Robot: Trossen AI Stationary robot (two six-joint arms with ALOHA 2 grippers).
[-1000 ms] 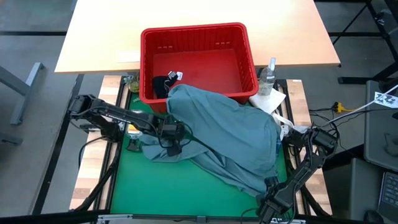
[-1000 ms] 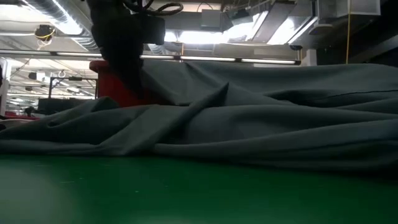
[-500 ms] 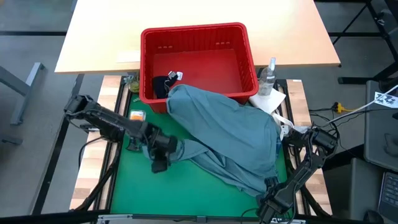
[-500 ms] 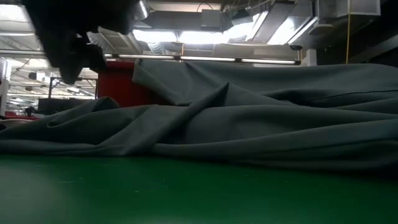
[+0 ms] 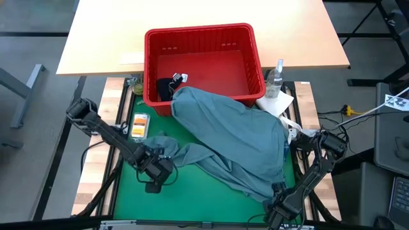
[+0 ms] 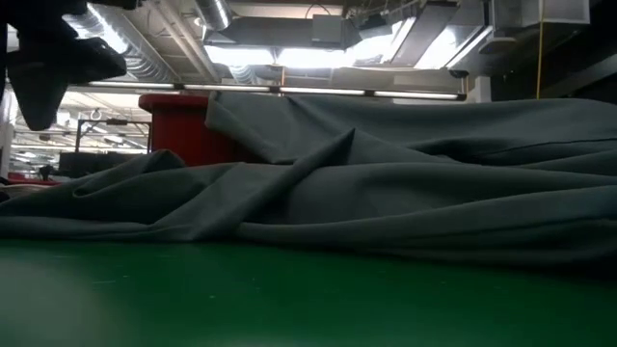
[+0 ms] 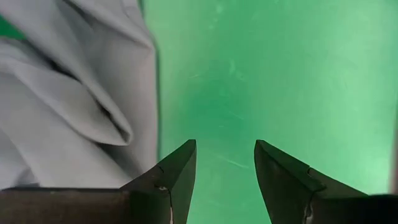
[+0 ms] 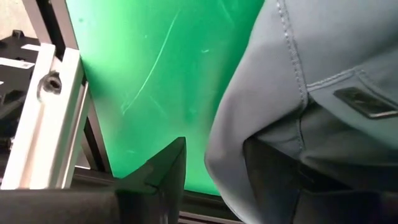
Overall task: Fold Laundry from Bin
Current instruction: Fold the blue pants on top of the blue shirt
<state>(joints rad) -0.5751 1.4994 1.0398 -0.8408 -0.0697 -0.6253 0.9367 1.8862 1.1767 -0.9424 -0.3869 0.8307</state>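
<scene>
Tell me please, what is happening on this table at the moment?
A two-armed robot is working on laundry from a red bin. A large grey-blue garment hangs over the bin's front rim and spreads across the green mat. The left hand is open above bare mat beside the garment's left edge, holding nothing. The right hand is at the garment's near right corner, with cloth against one finger. A dark garment remains in the bin.

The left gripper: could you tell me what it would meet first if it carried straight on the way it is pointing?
Likely the bare green mat: the left gripper is open and empty above it, with the grey-blue garment off to one side, not between the fingers.
</scene>
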